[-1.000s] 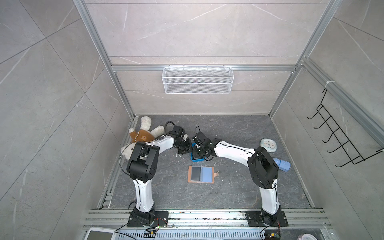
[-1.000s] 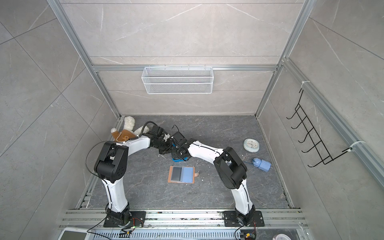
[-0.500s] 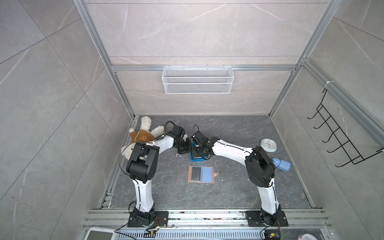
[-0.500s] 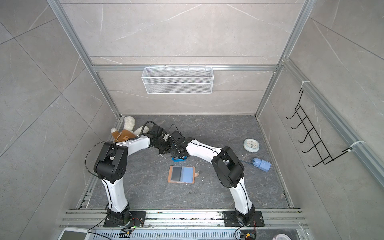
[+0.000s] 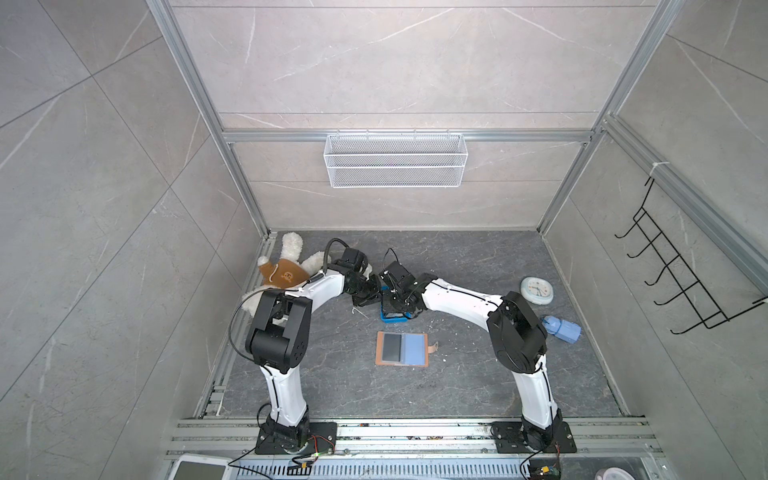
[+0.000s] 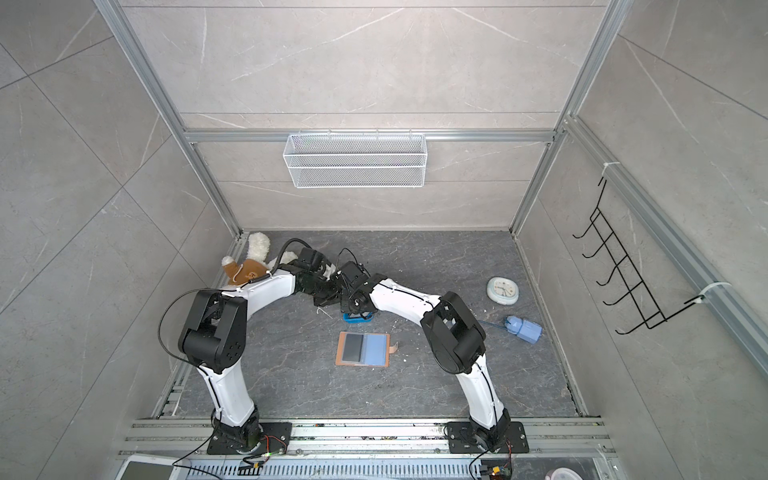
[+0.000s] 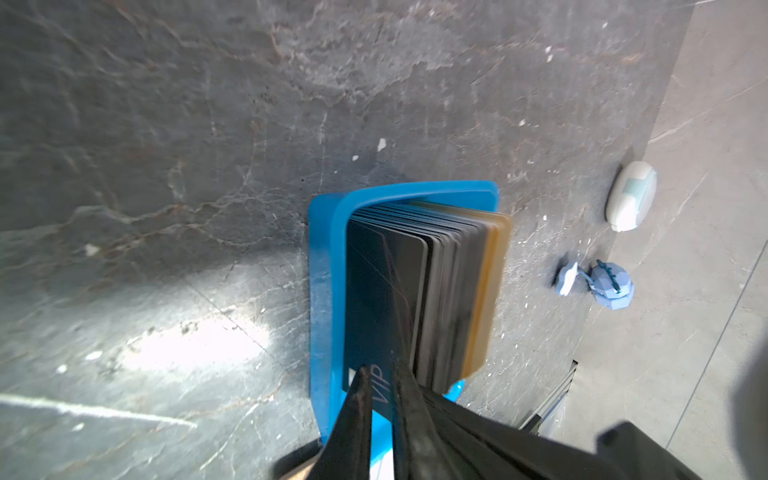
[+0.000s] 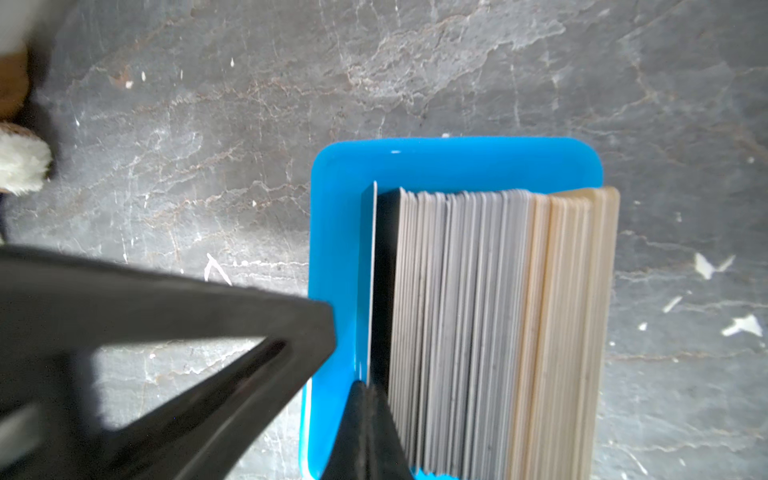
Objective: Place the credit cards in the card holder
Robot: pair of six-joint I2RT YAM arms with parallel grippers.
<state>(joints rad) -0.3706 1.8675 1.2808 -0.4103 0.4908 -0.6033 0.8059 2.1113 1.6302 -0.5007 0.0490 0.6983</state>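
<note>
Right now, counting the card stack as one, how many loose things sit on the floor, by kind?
Card stack: 1
Card holder: 1
Blue tray: 1
Plush toy: 1
Clock: 1
Small blue toy: 1
Total: 6

So the right claw (image 8: 366, 388) is pinched shut right on the near edge of the front card (image 8: 371, 270), a thin pale-edged one standing slightly apart from the rest. The credit cards (image 8: 478, 311) sit on edge in a blue tray (image 8: 457, 162) straight ahead of the claw: a black one, then loads of grey, tan ones farthest off. The left claw (image 8: 322, 324) pokes in alongside, tip at the tray wall, just clear of that card. Grey marbled tabletop (image 8: 208, 124) all round, white flecks on it.
</note>
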